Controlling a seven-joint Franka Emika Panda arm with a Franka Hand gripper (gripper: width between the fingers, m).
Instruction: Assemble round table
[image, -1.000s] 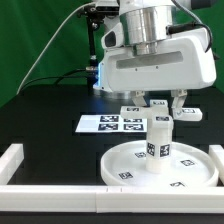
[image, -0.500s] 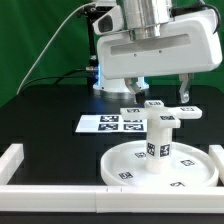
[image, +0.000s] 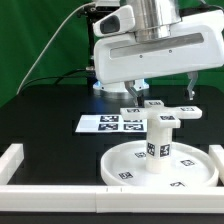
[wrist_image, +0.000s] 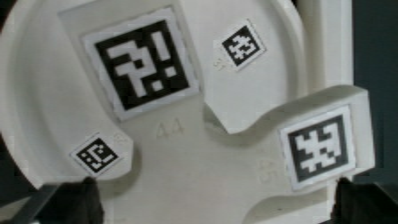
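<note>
The round white disc (image: 135, 168) lies flat at the front of the exterior view's right. The short cylinder leg (image: 158, 142) stands upright on its middle. The cross-shaped foot (image: 183, 112) sits on the leg's top, centred over it. My gripper (image: 162, 90) hangs above the foot, open and empty, its fingers (image: 190, 86) clear of the foot. In the wrist view the disc (wrist_image: 160, 135) fills the frame, a tagged foot arm (wrist_image: 320, 145) lies over it, and my gripper (wrist_image: 217, 205) holds nothing.
The marker board (image: 90, 125) lies flat to the left of the leg in the exterior view. A white border rail (image: 40, 185) runs along the front and left of the table. The arm's base stands at the back.
The gripper has risen straight up from the foot with its fingers open. The foot has turned a little on the leg; the leg and the disc have not moved.
</note>
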